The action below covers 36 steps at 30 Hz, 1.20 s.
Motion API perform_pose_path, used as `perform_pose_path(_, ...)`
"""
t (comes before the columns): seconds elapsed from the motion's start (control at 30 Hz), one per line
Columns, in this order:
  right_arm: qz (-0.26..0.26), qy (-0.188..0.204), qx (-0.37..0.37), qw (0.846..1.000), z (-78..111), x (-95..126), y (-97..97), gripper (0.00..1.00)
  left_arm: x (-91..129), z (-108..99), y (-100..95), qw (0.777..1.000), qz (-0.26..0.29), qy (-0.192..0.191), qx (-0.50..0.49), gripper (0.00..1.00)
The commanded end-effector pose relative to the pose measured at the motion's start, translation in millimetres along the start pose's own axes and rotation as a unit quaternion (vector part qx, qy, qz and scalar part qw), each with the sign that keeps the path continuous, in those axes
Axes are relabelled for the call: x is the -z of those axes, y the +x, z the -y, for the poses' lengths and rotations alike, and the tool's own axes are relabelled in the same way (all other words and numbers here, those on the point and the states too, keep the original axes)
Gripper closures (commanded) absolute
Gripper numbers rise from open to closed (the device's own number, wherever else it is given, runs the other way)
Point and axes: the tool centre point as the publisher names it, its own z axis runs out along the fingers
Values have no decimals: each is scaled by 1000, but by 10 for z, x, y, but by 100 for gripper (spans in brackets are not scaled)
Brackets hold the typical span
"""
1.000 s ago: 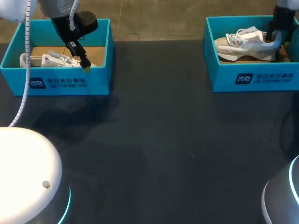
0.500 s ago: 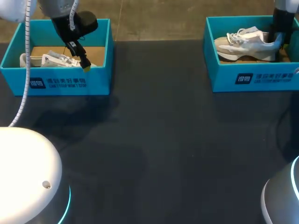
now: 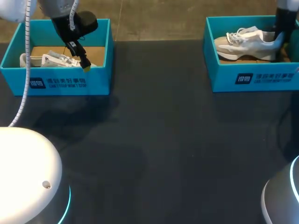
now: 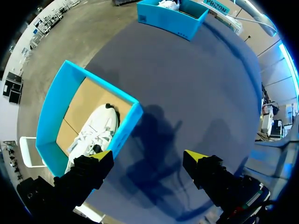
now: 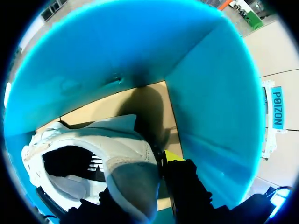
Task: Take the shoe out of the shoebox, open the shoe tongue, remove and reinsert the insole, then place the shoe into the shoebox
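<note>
Looking down from the head camera, I see the dark table (image 3: 159, 140) filling the workspace, with 2 teal shoeboxes at its far edge, well apart. The left shoebox (image 3: 58, 83) sits at the far left and the right shoebox (image 3: 254, 79) at the far right. Both are open-topped with a brown cardboard floor.

Each box holds 1 pale sneaker. The left shoe (image 3: 49, 59) lies on the floor of its box, toward the left and near side. The right shoe (image 3: 245, 41) is inside the right shoebox, upright, laces up, toe to the left and heel to the right. I cannot tell whether its sole rests on the cardboard.

My right gripper (image 3: 279, 38) comes down from the far right corner onto that heel. In the right wrist view it (image 5: 140, 182) is clamped on the heel of the right shoe (image 5: 117, 158). 1 yellow tip presses the outside of the heel, and the other finger is mostly hidden behind the shoe. The box's wall (image 5: 215, 107) is just beside it.

My left gripper (image 3: 86, 67) hangs over the near wall of the left shoebox, toward its right end. In the left wrist view its fingers (image 4: 148, 157) are spread wide and hold nothing. 1 tip is above the left shoe (image 4: 96, 130) in its box (image 4: 51, 112), and the other is above bare table.
</note>
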Motion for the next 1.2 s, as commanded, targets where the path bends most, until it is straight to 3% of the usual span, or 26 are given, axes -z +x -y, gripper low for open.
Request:
perform_pose_path(0.03,-7,-8,4,1000,140,344,-160,100,2,-12,8,1000,1,0,0,0)
perform_pose_path(0.33,-3,-26,22,999,345,899,-369,100,2,-12,8,1000,1,0,0,0)
perform_pose_path(0.9,-4,-63,53,997,616,1822,-287,100,2,-12,8,1000,1,0,0,0)
perform_pose_path(1.2,10,-75,59,995,772,2160,-242,100,2,-12,8,1000,1,0,0,0)
